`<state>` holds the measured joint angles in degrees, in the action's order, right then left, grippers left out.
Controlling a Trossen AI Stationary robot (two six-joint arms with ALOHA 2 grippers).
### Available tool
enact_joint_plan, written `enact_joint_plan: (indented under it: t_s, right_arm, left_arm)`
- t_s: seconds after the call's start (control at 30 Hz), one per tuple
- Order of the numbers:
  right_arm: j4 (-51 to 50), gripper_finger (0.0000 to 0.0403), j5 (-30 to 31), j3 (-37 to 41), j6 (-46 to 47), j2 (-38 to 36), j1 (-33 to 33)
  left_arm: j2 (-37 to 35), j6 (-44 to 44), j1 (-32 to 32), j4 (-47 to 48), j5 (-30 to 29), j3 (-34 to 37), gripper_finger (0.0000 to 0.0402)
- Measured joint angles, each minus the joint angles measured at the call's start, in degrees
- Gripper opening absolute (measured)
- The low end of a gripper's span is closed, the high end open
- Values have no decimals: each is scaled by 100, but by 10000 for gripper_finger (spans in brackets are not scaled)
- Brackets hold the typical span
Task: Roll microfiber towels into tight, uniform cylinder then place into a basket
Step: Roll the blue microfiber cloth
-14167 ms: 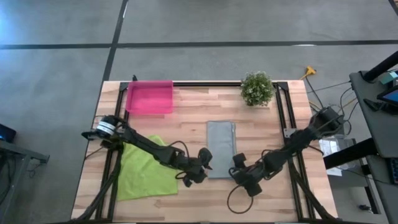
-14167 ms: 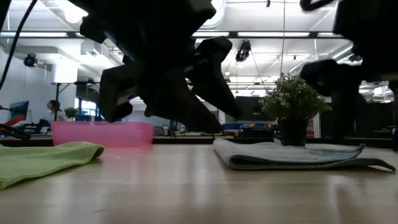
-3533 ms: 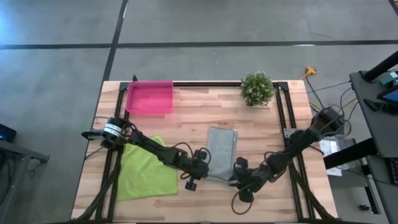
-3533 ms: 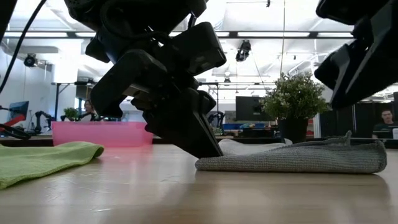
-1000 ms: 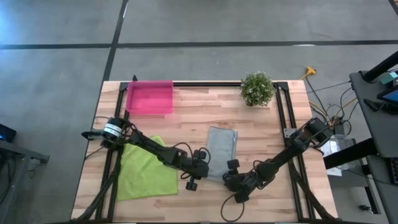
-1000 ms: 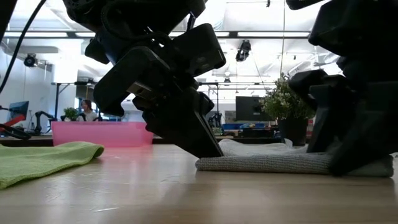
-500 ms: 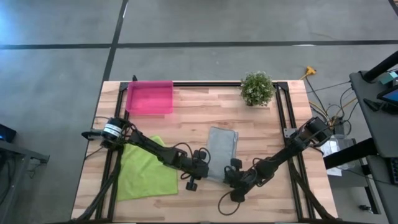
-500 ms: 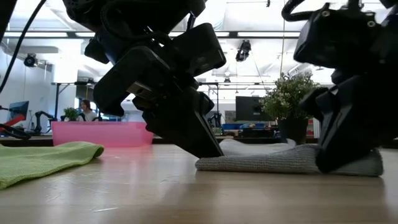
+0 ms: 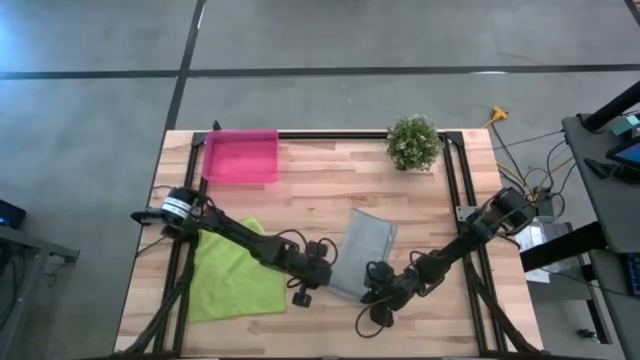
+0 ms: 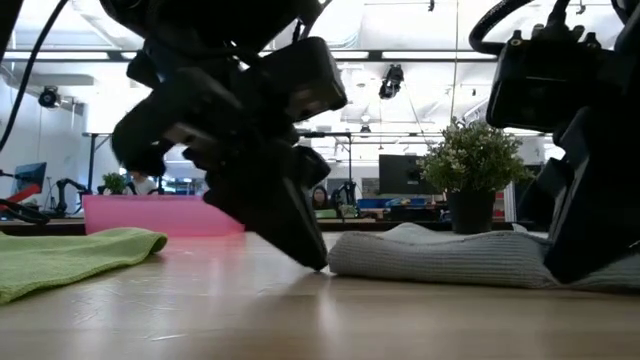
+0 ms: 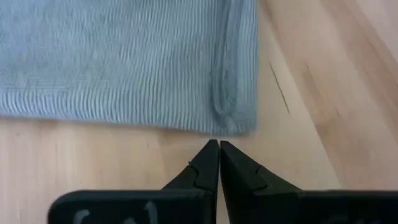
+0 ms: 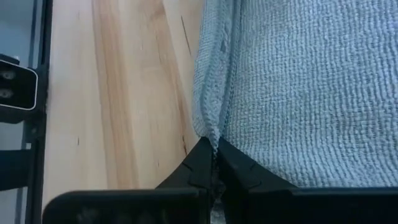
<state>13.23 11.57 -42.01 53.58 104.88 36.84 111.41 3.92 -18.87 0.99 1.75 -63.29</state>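
Note:
The grey towel (image 9: 364, 250), folded into a strip, lies flat on the wood at mid-table, slanting with its far end toward the right. My right gripper (image 9: 371, 274) is shut on its near right end (image 10: 560, 262). My left gripper (image 9: 324, 268) is shut, its tips (image 11: 219, 144) on the wood just short of the towel's left edge (image 11: 224, 127). I cannot tell whether they touch it. The lime green towel (image 9: 238, 275) lies spread at the near left. The pink basket (image 9: 240, 155) stands at the far left. My right gripper pinches the grey towel's hemmed edge (image 12: 210, 127) between its two fingertips, at the strip's near right end. The fingers slant down from the table's near right. A small ridge of cloth rises at the tips. The rest of the towel lies on the table.
A small potted plant (image 9: 413, 140) stands at the far right of the table. Bare wood lies between the basket and the grey towel and along the near edge. Black frame rails (image 9: 452, 180) run along the table's sides.
My right gripper has shut on the grey towel's near right end, and its wrist has rolled. The towel has turned on the table, its far end swinging toward the right edge. Its left edge now lies just clear of my left fingertips.

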Motion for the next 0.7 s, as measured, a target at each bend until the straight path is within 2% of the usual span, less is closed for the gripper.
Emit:
enact_joint_plan:
  t_s: [0.17, 0.37, 0.47, 0.57, 0.63, 0.7]
  right_arm:
    - [66, 9, -13, 36, 26, 7, 0]
    - [176, 9, -9, 92, 145, 11, -1]
    - [208, 9, -10, 104, 144, 13, 0]
    - [219, 9, -9, 106, 154, 13, 0]
    - [223, 9, -9, 106, 208, 15, 0]
    - [237, 9, -9, 110, 248, 13, 0]
  left_arm:
    - [-211, -9, -7, 285, 97, 0, 0]
    - [-799, -205, -52, 245, 91, 11, 0]
    - [-1035, -1003, -230, -72, 95, 11, 0]
    - [-1084, -2378, -451, -278, 111, 20, 0]
    - [-982, -3224, -519, -304, 120, 84, 0]
    - [-808, -3714, -508, -292, 69, 150, 0]
